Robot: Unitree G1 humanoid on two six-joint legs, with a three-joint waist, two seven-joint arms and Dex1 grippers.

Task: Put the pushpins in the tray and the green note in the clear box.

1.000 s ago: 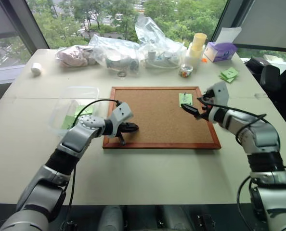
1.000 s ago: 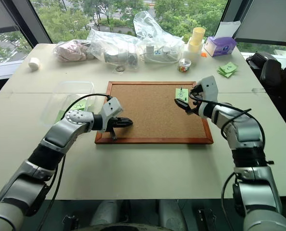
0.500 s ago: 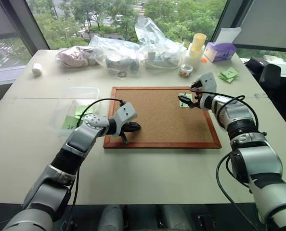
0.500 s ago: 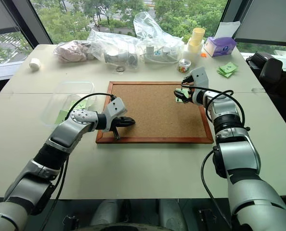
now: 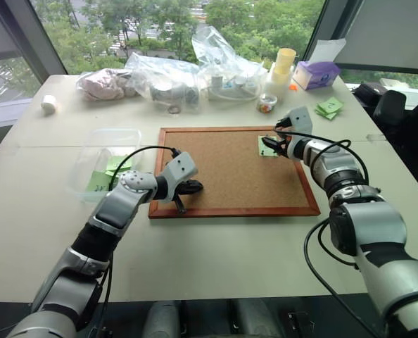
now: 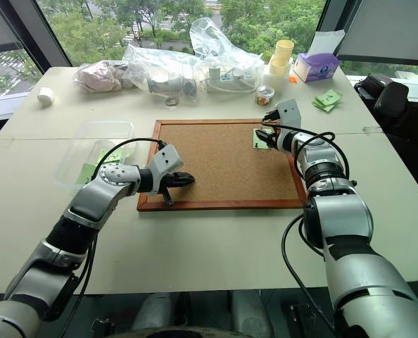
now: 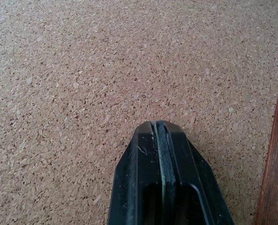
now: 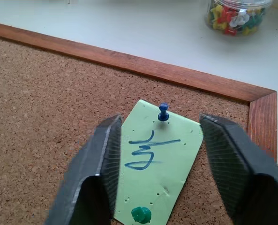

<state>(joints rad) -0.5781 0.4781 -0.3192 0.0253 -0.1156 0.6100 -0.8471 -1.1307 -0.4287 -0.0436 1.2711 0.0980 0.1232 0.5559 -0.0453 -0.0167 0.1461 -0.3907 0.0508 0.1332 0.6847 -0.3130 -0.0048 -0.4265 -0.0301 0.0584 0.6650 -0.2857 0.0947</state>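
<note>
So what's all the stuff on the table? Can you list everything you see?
Cork board: one, brown with a wooden frame, middle of the table.
Green note: one, light green with a blue scribble, pinned near the board's far right corner.
Pushpins: two in the note, a blue one and a green one.
Pin jar: one, clear, full of mixed colours, just beyond the board.
Clear box: one, left of the board, green paper inside.
Plastic bags: several, clear, far edge.
Green papers: a small bunch, far right.
Purple box: one, far right.
Left gripper: shut, over the board.
Right gripper: open around the note.
</note>
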